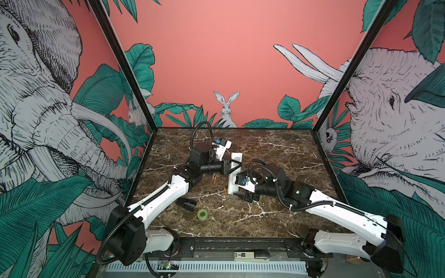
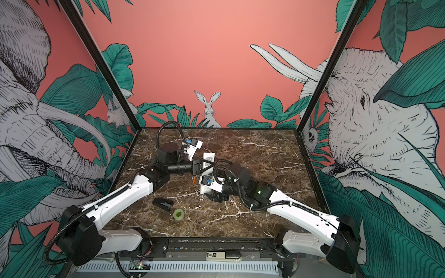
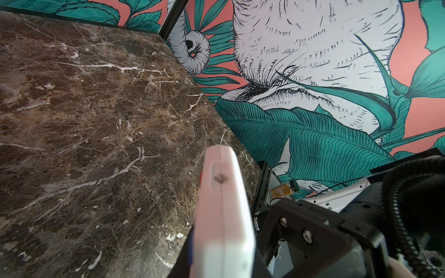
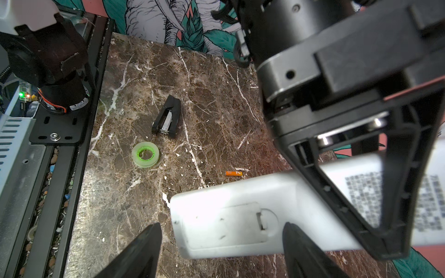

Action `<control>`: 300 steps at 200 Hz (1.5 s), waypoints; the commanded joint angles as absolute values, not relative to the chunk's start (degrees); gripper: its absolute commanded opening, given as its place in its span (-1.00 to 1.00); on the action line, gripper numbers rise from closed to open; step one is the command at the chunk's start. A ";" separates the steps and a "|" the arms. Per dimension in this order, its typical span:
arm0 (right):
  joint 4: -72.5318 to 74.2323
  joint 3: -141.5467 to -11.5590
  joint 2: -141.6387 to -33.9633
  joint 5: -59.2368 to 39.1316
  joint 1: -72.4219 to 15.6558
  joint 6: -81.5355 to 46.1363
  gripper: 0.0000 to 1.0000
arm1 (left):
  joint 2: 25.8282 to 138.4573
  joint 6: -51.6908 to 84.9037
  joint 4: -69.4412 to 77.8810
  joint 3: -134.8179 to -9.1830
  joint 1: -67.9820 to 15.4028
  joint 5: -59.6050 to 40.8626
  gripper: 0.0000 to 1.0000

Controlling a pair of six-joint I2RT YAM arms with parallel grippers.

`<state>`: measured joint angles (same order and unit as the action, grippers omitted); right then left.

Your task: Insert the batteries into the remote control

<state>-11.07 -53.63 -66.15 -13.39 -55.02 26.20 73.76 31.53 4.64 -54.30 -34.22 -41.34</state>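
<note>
Two grippers meet at the remote control (image 4: 240, 207): the left gripper (image 1: 234, 166) clamps its middle, white back upward, while the right gripper (image 4: 221, 250) spreads open astride the battery-cover end. Likely light, stiff, slippery plastic, best pinched across its long edges. Orange batteries (image 1: 225, 191) lie on the tabletop (image 1: 277, 154) alongside.

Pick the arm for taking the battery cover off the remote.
Right. The right gripper is open at the remote's cover end, cover still on. The left gripper is shut on the remote mid-body, so it's busy.
</note>
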 commanded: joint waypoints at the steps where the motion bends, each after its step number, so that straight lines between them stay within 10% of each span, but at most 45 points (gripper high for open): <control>1: -10.63 -55.01 -66.99 -12.56 -55.77 26.92 0.58 | 73.13 32.50 7.75 -53.79 -34.15 -43.07 -1.00; 300: -18.66 -57.48 -69.57 -14.74 -59.23 26.02 0.26 | 71.74 31.31 7.56 -53.87 -34.19 -41.83 -1.00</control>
